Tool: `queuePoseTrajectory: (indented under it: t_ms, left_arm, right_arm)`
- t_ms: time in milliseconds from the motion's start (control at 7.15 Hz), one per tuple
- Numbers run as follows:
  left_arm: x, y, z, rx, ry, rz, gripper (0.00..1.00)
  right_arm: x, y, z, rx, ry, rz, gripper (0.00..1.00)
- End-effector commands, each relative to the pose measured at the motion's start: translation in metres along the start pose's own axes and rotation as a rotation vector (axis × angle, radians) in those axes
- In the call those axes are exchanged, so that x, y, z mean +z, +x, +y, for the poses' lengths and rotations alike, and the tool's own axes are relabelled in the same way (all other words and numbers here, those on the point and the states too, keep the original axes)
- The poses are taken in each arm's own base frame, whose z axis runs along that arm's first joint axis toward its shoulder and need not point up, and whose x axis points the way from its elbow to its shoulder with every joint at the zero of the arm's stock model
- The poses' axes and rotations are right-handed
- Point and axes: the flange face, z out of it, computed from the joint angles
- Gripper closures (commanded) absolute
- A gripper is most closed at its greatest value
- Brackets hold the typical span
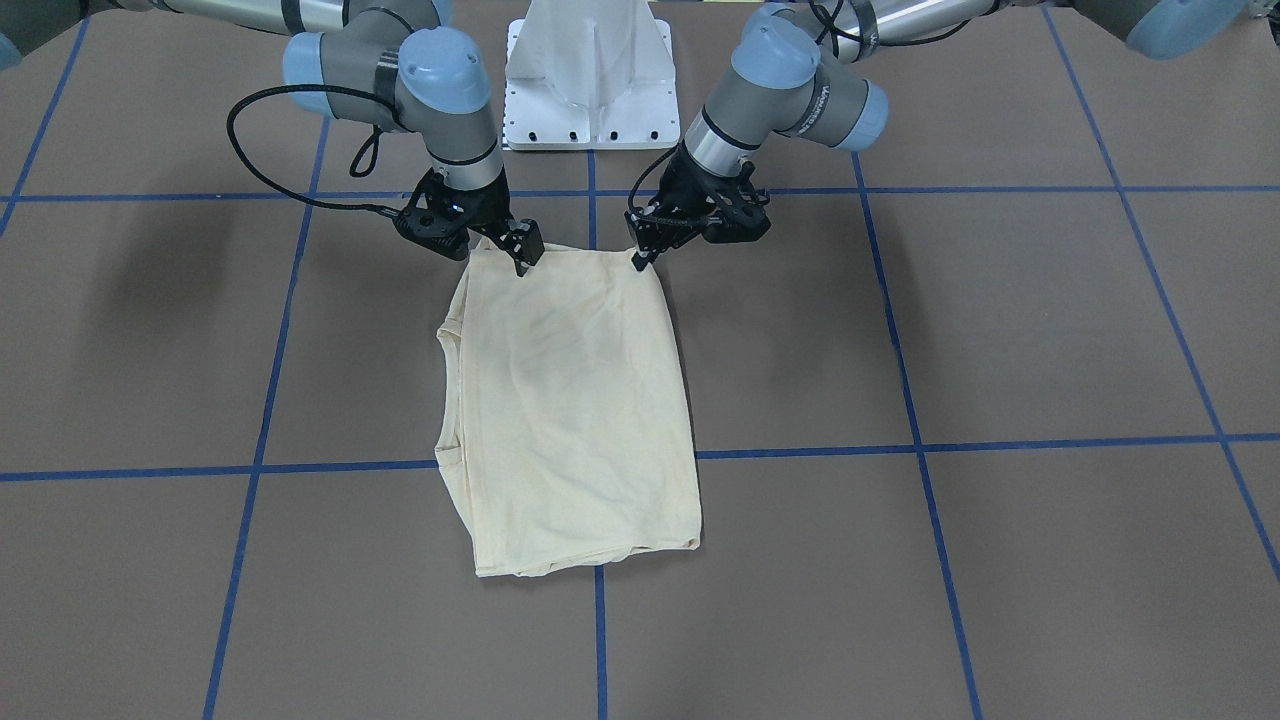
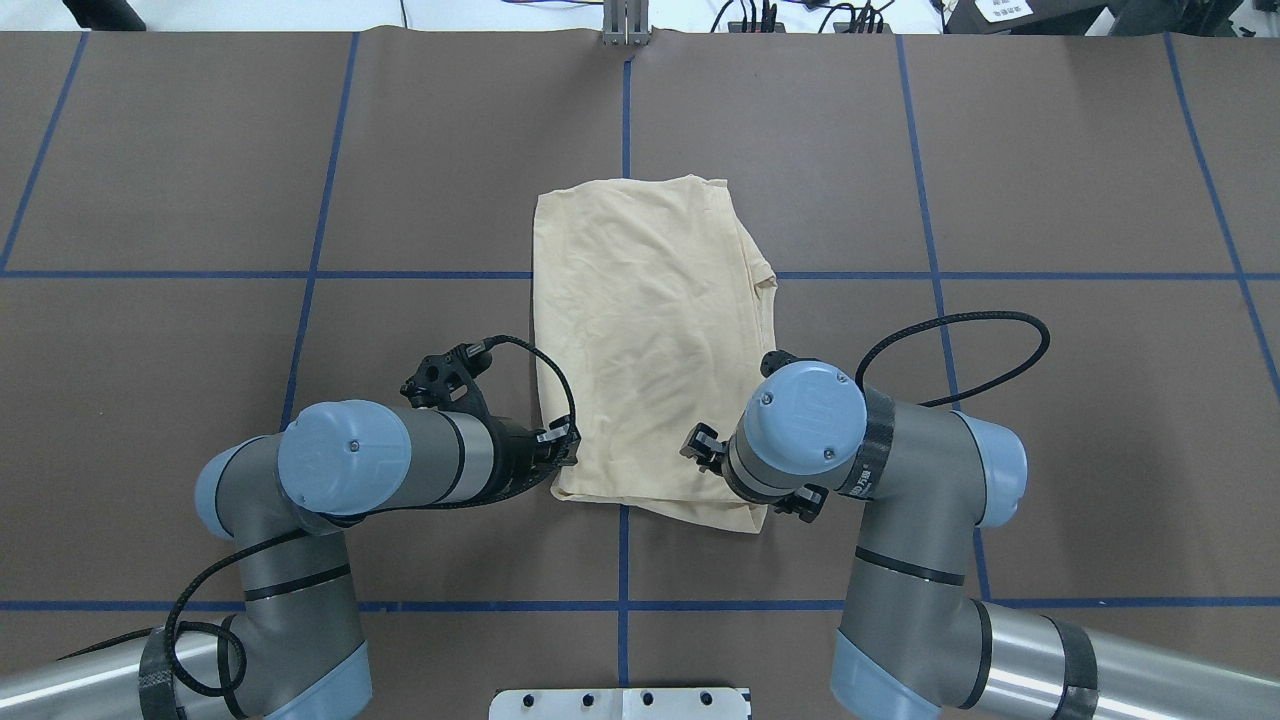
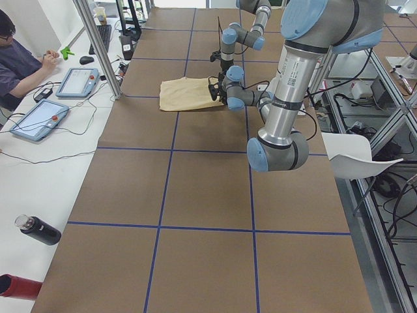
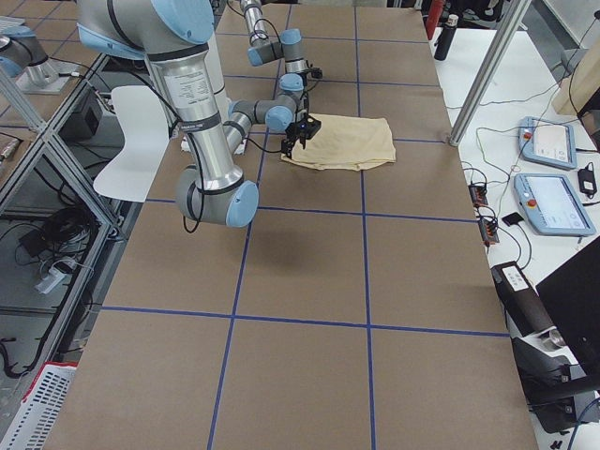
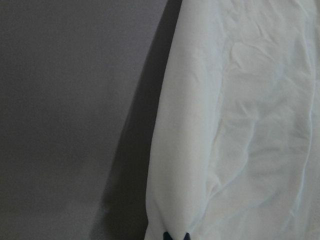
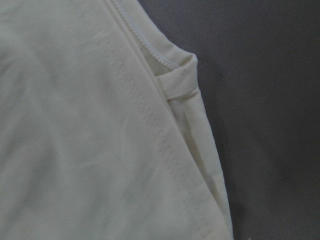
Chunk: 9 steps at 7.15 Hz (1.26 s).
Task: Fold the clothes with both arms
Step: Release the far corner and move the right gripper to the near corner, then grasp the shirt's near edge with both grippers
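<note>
Currently the pale cream-yellow T-shirt lies folded into a rectangle at the middle of the brown table, long axis running from 6 to 12 o'clock in the overhead view. The black two-finger left gripper sits at its 7 o'clock corner. In the left wrist view its dark fingertips meet on the cloth edge, so it seems clenched on that corner. The black right gripper is at the 5 o'clock corner.

We judge the step to be the next fold, bringing the 6 o'clock edge up to 12 o'clock. To do it well we should raise both corners level and together. We should hold the edge taut between the two grippers and lay it squarely on the far edge.

The right wrist joint covers that gripper from overhead and its own camera shows only hems, but it is open and not gripping yet. Print, collar and label are out of sight.
</note>
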Motion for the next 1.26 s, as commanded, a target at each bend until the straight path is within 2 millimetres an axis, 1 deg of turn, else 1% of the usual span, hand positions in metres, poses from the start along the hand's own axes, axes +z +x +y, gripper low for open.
queuePoseTrajectory:
  t_ms: [0,280,559,1118]
  left_arm:
    - [0.0001,-0.0006,-0.0001,0.001,0.000,-0.001,1.00]
    - [0.0001,-0.0006,-0.0001,-0.001,0.000,-0.001,1.00]
    - [0.0001,-0.0006,-0.0001,-0.001,0.000,-0.001,1.00]
    - [0.0001,-0.0006,-0.0001,-0.001,0.000,-0.001,1.00]
  right_arm:
    - [0.0046,0.0017,0.0048,-0.005,-0.001,0.010,0.08]
    - [0.0069,0.0029,0.0051,-0.005,-0.001,0.015,0.17]
    - [0.0100,0.0055,0.0057,-0.006,-0.001,0.022,0.19]
    - [0.0138,0.0091,0.0070,-0.008,-0.002,0.030,0.17]
